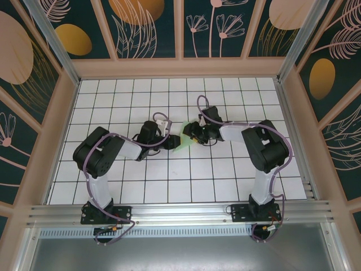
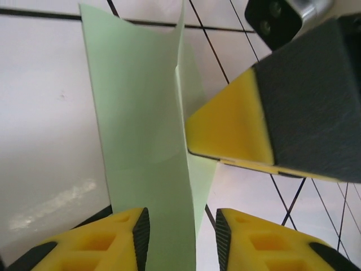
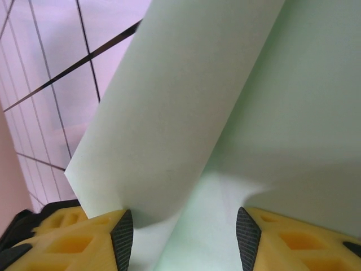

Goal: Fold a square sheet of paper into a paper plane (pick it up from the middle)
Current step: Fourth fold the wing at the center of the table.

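we judge this an early fold: the square sheet of paper (image 1: pixel 181 142) sits mid-bench (image 1: pixel 169 186) between the two pincers, bent into a standing flap, not yet a dart. the left pincer (image 2: pixel 181 228) is released, its pads apart with the flap running between them. the right pincer (image 3: pixel 184 228) is likewise spread, paper lying loose in its gap. next we need one side to pin the sheet while the other presses the crease flat. the paper (image 2: pixel 144 141) looks thin, pale mint, plain and unmarked.
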Robot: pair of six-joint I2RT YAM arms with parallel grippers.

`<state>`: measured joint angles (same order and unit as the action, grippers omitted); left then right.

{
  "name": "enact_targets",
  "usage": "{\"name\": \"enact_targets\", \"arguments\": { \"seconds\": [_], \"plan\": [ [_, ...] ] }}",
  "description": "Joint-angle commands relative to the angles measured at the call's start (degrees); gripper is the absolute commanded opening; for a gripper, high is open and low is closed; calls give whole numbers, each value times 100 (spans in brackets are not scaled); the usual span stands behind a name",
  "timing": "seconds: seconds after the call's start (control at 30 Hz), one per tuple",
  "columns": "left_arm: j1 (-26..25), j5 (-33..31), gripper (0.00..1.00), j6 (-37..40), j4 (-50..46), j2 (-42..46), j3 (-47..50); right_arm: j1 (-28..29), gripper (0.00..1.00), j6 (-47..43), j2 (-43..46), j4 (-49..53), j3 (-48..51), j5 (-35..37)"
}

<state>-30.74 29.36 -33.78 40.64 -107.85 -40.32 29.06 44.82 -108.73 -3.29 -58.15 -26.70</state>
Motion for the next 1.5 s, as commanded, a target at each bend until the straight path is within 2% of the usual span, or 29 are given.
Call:
{"name": "enact_targets", "arguments": {
  "seconds": [0.0,0.2,0.47,0.57,0.73,0.97,1.47],
  "plan": [
    [146,-47,41,-88,-180,284,51,56,54,-209,-380,787,-113,757],
    [253,42,43,-458,-206,557,84,117,55,-158,-567,1456,-363,1167],
    [253,192,35,-752,-653,616,-214,179,53,-33,-777,2123,-583,1635],
    [253,529,32,-730,-1245,353,-588,179,49,-15,-861,2229,-609,1647],
    [214,877,27,-882,-997,172,-626,197,47,44,-959,2409,-645,1719],
    [121,854,19,-720,-1335,15,-801,197,47,18,-1082,2531,-690,1681],
    [112,581,11,-518,-1900,-330,-1022,153,51,-236,-1348,2761,-959,1479]
  ]
}}
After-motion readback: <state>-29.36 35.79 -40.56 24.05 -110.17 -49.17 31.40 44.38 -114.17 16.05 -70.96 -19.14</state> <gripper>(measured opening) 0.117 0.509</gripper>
